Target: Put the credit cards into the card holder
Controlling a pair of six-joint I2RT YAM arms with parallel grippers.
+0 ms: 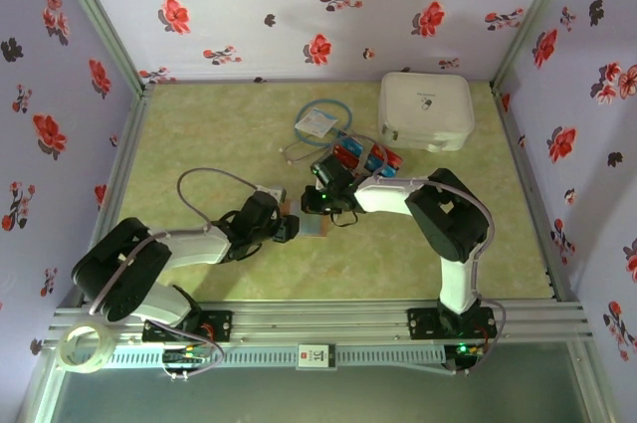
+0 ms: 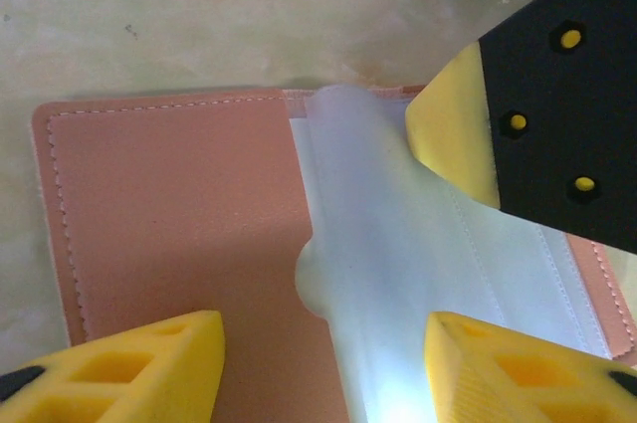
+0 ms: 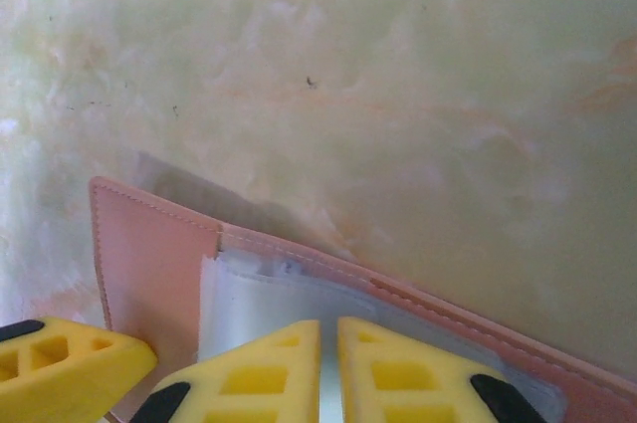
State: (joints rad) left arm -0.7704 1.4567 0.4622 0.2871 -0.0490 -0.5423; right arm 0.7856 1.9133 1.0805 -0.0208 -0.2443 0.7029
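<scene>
The card holder (image 1: 315,227) lies open on the table between both grippers. In the left wrist view its pink leather panel (image 2: 179,214) is on the left and its pale translucent sleeves (image 2: 418,274) are on the right. My left gripper (image 2: 323,373) is open, one finger over the leather and one over the sleeves. My right gripper (image 3: 328,373) is nearly closed on a thin sleeve edge of the card holder (image 3: 149,254); its yellow fingertip (image 2: 453,134) touches the sleeves. The red and blue credit cards (image 1: 366,156) lie stacked behind the right gripper (image 1: 320,206), apart from it.
A white tag with a blue cord loop (image 1: 320,124) lies behind the cards. A large white square case (image 1: 426,109) stands at the back right. A roll of tape (image 1: 85,348) sits on the rail at the near left. Flowered walls close in three sides.
</scene>
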